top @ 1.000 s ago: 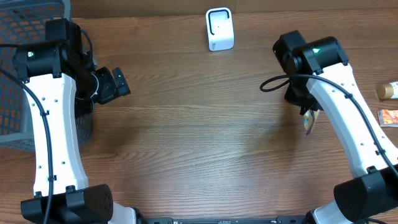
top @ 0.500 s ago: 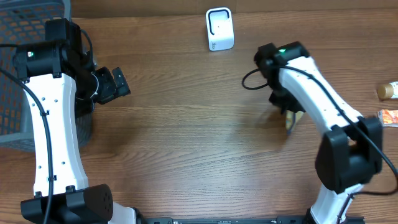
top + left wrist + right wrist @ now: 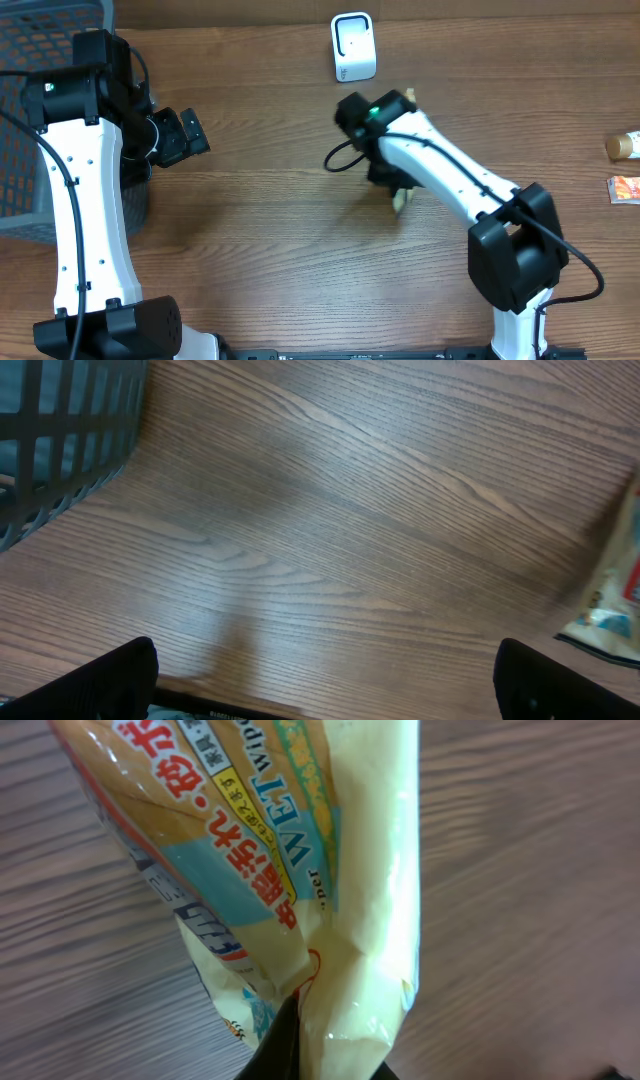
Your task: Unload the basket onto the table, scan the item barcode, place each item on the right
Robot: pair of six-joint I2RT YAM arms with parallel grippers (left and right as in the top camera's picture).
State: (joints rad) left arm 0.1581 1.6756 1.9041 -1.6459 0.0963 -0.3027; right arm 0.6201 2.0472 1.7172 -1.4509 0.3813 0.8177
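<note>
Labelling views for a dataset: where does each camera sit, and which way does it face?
Overhead: above the table, looking straight down; left arm, right arm, scanner, basket.
Left wrist: on the left arm, facing the table; left gripper's fingertips in bottom corners.
Right wrist: on the right arm, close on the wipes packet the right gripper pinches.
Shared: basket and packet, overhead and left wrist.

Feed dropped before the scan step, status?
Left gripper jaws open, empty. Right gripper shut on wet-wipes packet, short of the scanner. Nothing between packet and scanner.
</note>
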